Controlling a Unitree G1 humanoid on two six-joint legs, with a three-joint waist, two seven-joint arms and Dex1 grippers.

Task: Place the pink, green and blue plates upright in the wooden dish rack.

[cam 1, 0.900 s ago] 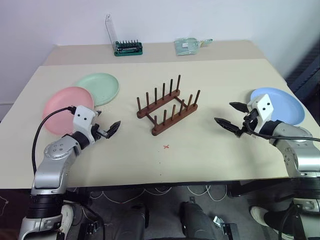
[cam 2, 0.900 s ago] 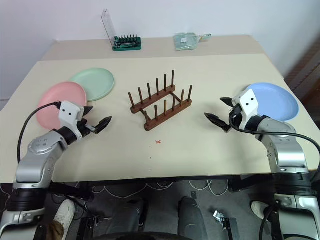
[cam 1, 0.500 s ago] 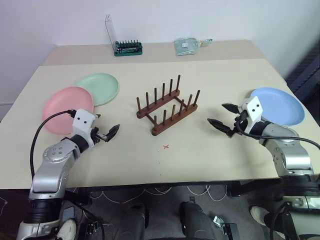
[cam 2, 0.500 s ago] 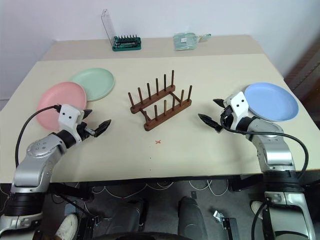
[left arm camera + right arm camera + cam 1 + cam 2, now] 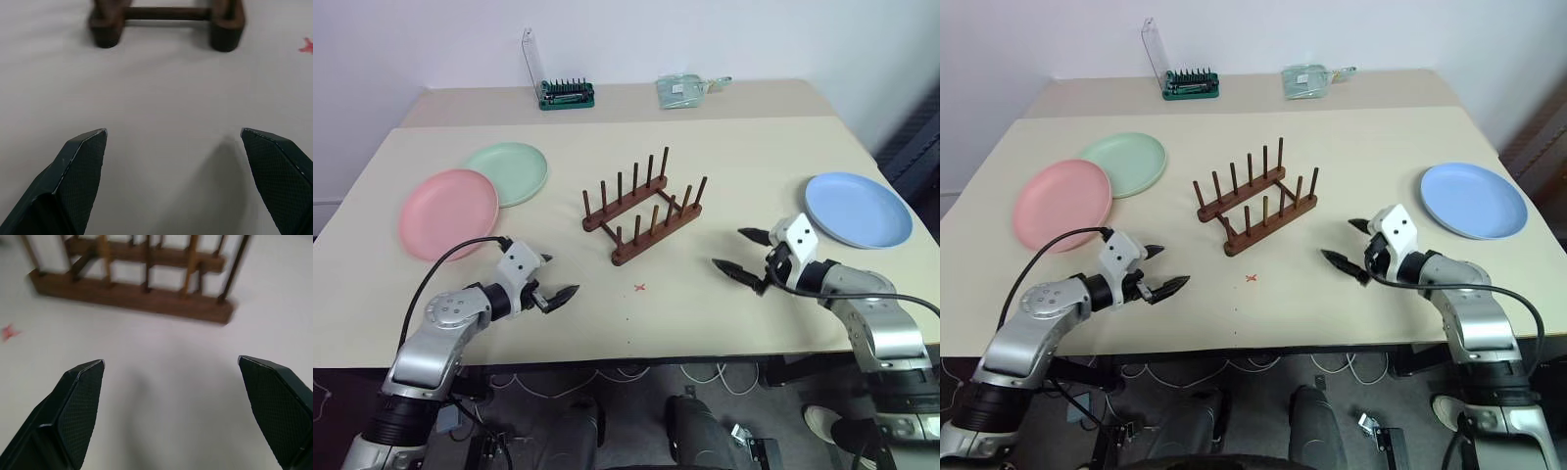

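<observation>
The wooden dish rack [image 5: 644, 208] stands empty in the middle of the table, its pegs upright. At the left lie the pink plate [image 5: 448, 212] and, just behind it and overlapping its rim, the green plate [image 5: 507, 173], both flat. The blue plate [image 5: 858, 210] lies flat at the right. My left gripper [image 5: 558, 276] hovers open and empty near the front edge, right of the pink plate. My right gripper [image 5: 728, 249] is open and empty between the rack and the blue plate. Both wrist views look at the rack's base [image 5: 166, 14] [image 5: 132, 293] past spread fingers.
A green-black tool holder [image 5: 567, 95] with a clear lid and a clear plastic bag [image 5: 683, 90] sit on the rear table. A small red cross [image 5: 639, 288] marks the tabletop in front of the rack. The table's front edge is close below both grippers.
My left gripper has moved off the pink plate's edge, toward the front edge and to the right. My right gripper has moved left and nearer, away from the blue plate. Both stay open.
</observation>
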